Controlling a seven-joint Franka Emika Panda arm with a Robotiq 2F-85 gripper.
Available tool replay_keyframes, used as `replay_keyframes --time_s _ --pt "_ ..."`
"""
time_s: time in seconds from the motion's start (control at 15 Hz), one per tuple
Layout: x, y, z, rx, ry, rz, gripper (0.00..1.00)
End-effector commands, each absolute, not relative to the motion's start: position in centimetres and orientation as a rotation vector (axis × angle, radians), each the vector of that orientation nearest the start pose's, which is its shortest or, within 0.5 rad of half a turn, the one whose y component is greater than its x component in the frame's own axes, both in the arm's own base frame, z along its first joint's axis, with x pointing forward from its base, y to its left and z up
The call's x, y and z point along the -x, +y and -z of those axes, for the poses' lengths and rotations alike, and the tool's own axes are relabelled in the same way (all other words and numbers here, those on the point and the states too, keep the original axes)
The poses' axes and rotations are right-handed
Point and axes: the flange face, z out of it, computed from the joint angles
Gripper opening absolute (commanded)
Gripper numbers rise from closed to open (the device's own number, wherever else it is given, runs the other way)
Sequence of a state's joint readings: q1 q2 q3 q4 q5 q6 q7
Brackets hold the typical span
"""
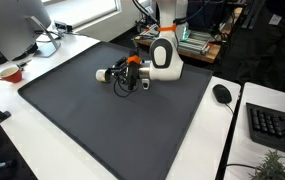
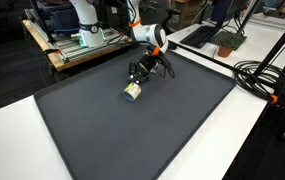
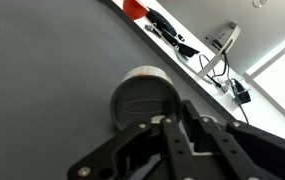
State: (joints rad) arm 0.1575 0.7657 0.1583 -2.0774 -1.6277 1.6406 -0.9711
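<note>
One small can point(image 2: 132, 91) lay on the dark mat point(image 2: 142, 135) of the bench point(image 2: 17, 128), just ahead of the hand point(image 2: 139, 78) and, as far as I could tell, with its rim at the fingertips. In the wrist view the can point(image 3: 142, 98) showed a round grey end with a raised rim right at the fingertips. From that I took it to be lying on its side with an end turned toward the hand, though I could not be sure.

The hand point(image 3: 174, 122) hung low over the mat. Its fingers looked drawn together with the can's rim between them.

In an exterior view the can's wall showed a yellow and blue label. To my eye it would be light, stiff and smooth. A squeeze would not dent it easily, but on its side it would roll away from any glancing push. The end facing the hand offered only a flat face and a thin rim, which is poor purchase. I judged the better hold to be across the curved wall at mid-length, with one finger on each side so that the pads squarely met the label.

A red cup point(image 1: 10, 72) stood well beyond the can, off the mat. A mouse point(image 1: 222, 93) lay well behind the hand.
</note>
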Motion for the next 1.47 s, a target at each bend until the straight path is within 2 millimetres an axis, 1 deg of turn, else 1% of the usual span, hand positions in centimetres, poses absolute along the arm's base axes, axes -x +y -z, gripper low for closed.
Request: replay_keyframes --time_s 0.0,0.27,0.6,0.93,1.13,1.4 --pt "-50.2 5.7 -4.6 -0.468 1.948 1.305 0.0" --pt "-49.9 5.7 -4.8 -0.489 1.927 1.31 0.01" --pt "-48.5 6.2 -7.2 -0.581 1.844 1.254 0.01" --pt "-47.4 7.0 -8.5 -0.631 1.8 1.208 0.01" --pt "-47.4 7.9 -9.8 -0.642 1.769 1.175 0.01" --pt "-47.9 8.2 -11.1 -0.652 1.733 1.2 0.01"
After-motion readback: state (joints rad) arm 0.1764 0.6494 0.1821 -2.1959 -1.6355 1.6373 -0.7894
